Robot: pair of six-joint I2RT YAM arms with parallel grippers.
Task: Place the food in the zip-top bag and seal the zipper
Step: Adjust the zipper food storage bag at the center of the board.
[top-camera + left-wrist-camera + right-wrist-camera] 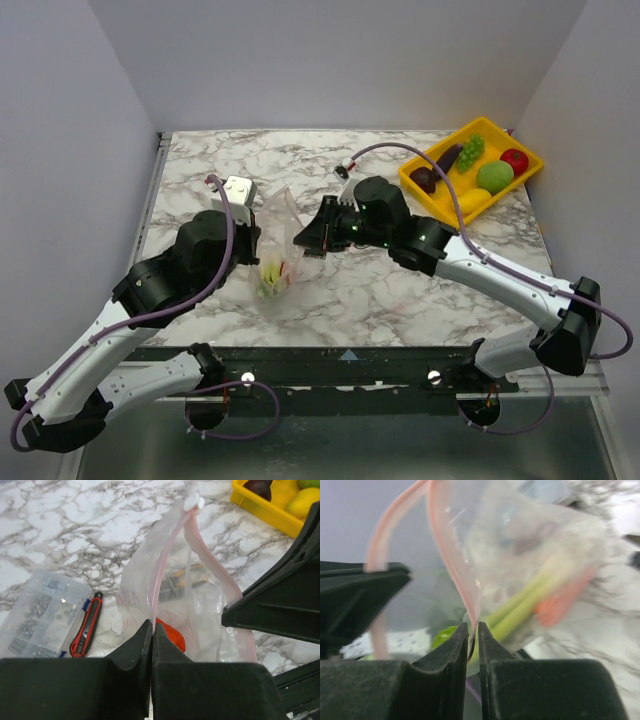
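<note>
Partly done: left gripper (151, 626) and right gripper (473, 628) each pinching one lip of zip-top bag (281, 243), zipper (165, 555) unsealed; green stalk (520, 611) inside, more food (493, 176) in yellow tray (505, 192).

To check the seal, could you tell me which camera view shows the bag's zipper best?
Left wrist: both pink sides of the zipper run sharp from the slider, one to each tool, mouth open. Right wrist shows it blurred; in top external the bag is too small.
</note>
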